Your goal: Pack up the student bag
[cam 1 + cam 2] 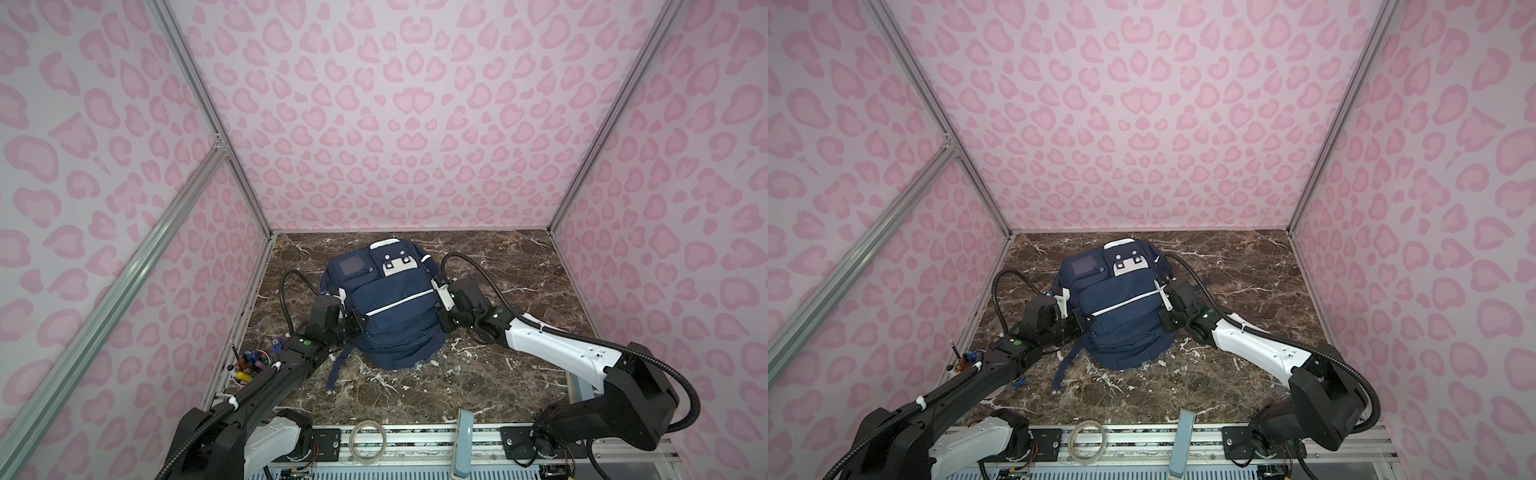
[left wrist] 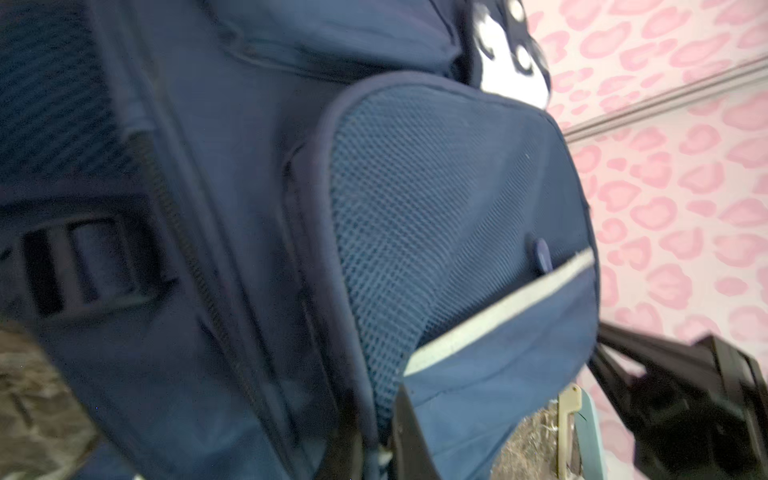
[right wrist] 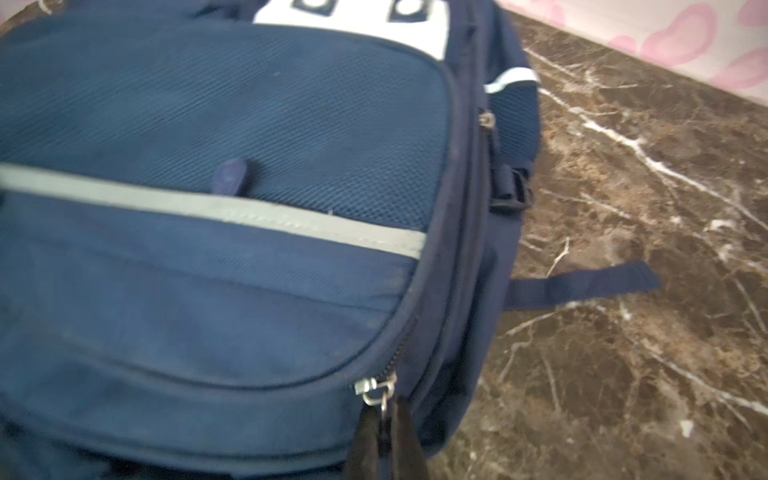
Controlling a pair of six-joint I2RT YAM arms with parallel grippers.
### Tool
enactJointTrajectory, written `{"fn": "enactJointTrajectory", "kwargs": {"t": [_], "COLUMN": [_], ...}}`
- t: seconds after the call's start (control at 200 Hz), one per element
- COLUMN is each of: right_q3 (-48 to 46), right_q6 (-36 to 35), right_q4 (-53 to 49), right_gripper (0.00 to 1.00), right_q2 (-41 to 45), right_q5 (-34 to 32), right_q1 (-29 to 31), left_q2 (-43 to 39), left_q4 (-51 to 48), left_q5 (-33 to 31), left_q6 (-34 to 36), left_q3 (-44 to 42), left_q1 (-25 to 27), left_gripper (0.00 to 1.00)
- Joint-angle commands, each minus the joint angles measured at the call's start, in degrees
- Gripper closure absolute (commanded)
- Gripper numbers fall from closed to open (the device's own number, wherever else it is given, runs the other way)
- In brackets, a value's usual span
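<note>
The student bag, rounded navy woven fabric with mesh panels and grey reflective stripes, lies front-up mid-worktop, a brown, white-veined marble. At its side seam the left claw is pinched shut on the fabric; the right claw grips a metal zipper pull.

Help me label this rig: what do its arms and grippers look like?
Left arm and right arm: black with white shell segments, black ribbed cables looping along each; green dot on the left. Left gripper and right gripper: dark narrow fingers.
</note>
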State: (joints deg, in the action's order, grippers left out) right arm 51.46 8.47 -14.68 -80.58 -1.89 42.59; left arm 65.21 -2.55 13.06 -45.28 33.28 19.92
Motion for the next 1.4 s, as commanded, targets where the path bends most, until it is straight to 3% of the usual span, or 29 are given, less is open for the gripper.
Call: {"fn": "enactJointTrajectory", "kwargs": {"t": [0.0, 0.065, 0.225, 0.27, 0.32, 0.415, 0.485, 0.59, 0.71, 0.795, 0.85, 0.895, 0.935, 1.06, 1.22, 1.4], "right_q3": [-1.6, -2.0, -0.2, 0.0, 0.3, 0.4, 0.1, -0.4, -1.6, -2.4, -3.1, -3.4, -3.6, -3.5, -3.4, -1.2], "right_q6": [4.3, 6.4, 11.2, 11.2, 11.1, 11.1, 10.4, 9.6, 9.3, 8.8, 8.7, 8.7, 8.4, 7.0, 4.8, 0.1], "right_q4": [-6.1, -3.4, 2.9, 4.4, 5.2, 6.4, 7.7, 8.7, 9.3, 8.9, 8.5, 7.8, 6.5, 1.0, 0.1, 3.4], "right_gripper": [1.0, 1.0, 1.0, 1.0, 1.0, 1.0, 1.0, 1.0, 1.0, 1.0, 1.0, 1.0, 1.0, 1.0, 1.0, 1.0], "right_q2": [1.2, 1.2, -2.0, -2.8, -3.8, -5.4, -5.8, -5.5, -4.4, -3.9, -3.5, -3.2, -2.9, -2.7, -2.3, -3.0], "right_q5": [-1.0, 0.1, 1.2, 1.4, 0.8, 1.8, 2.6, 2.4, 2.3, 1.3, 1.0, 0.1, -1.4, -8.8, -9.9, -10.4], "right_q1": [5.1, 8.3, 10.6, 11.3, 11.7, 12.2, 13.2, 14.7, 14.9, 14.8, 14.3, 13.7, 13.1, 9.4, 1.7, -2.5], "left_q2": [4.1, 6.1, -1.1, -4.8, -8.4, -12.3, -11.1, -5.5, 3.0, 9.3, 11.7, 12.3, 12.0, 8.7, 5.5, 4.4], "left_q4": [1.6, 1.4, 0.4, -0.2, 0.8, 10.2, 15.2, 17.5, 17.1, 19.2, 19.0, 19.3, 18.7, 13.8, 9.8, 8.8], "left_q5": [-6.7, -6.8, -5.9, -5.1, -4.0, -3.2, -6.3, -9.4, -10.5, -9.4, -8.9, -9.0, -9.5, -11.0, -8.2, -4.6], "left_q6": [3.7, 4.1, 1.8, -0.1, -3.7, -13.7, -17.8, -18.2, -16.5, -16.0, -15.2, -14.4, -13.8, -11.2, -9.7, -8.8], "left_q3": [5.2, 7.9, 6.0, 3.7, 0.7, -6.7, -8.1, -5.8, -1.8, -0.7, -0.1, -0.4, -0.7, -0.5, -1.4, -2.3], "left_q1": [-3.3, -5.5, -4.3, -2.5, 0.4, 8.7, 14.7, 18.0, 18.5, 18.4, 18.5, 18.5, 18.4, 18.3, 18.2, 18.7], "left_gripper": [0.97, 0.92, 0.46, 0.44, 0.34, 0.27, 0.22, 0.22, 0.23, 0.37, 0.51, 0.81, 0.96, 0.96, 0.96, 0.96]}}
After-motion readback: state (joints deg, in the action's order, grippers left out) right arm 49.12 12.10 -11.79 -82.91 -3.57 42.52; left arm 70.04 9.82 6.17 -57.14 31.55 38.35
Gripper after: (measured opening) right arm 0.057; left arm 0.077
